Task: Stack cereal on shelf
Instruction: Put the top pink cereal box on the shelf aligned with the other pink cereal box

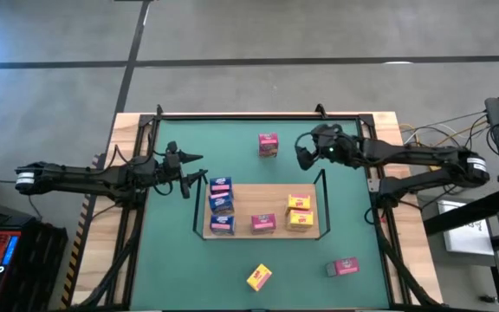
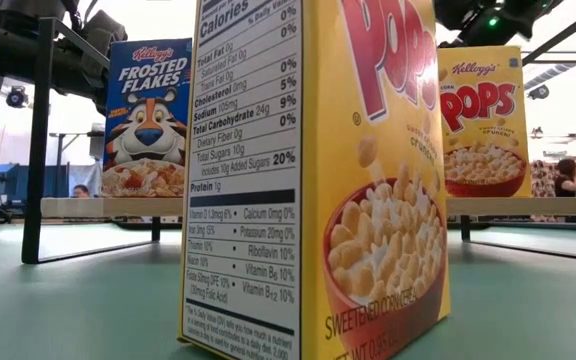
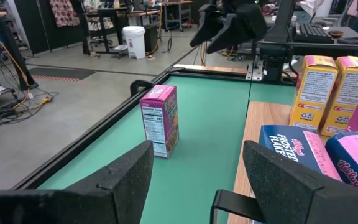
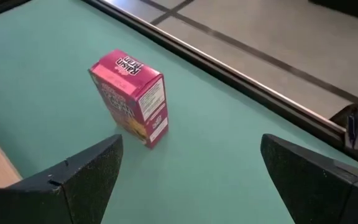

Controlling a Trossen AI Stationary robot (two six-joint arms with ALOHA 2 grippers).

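Cereal boxes (image 1: 222,204) line the shelf (image 1: 261,196); beyond its far edge a pink box (image 1: 268,144) stands between the left gripper (image 1: 191,181) and right gripper (image 1: 303,152), both with fingers spread, empty

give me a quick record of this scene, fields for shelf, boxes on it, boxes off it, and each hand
shelf: light-wood board with black rails, centre of the green table
boxes on shelf: blue boxes at its left, one pink box in the middle, yellow boxes at its right
boxes off shelf: upright pink box beyond the shelf; yellow box and standing pink box on the near side
left hand: open, left of the shelf, empty
right hand: open, beside the upright pink box, empty
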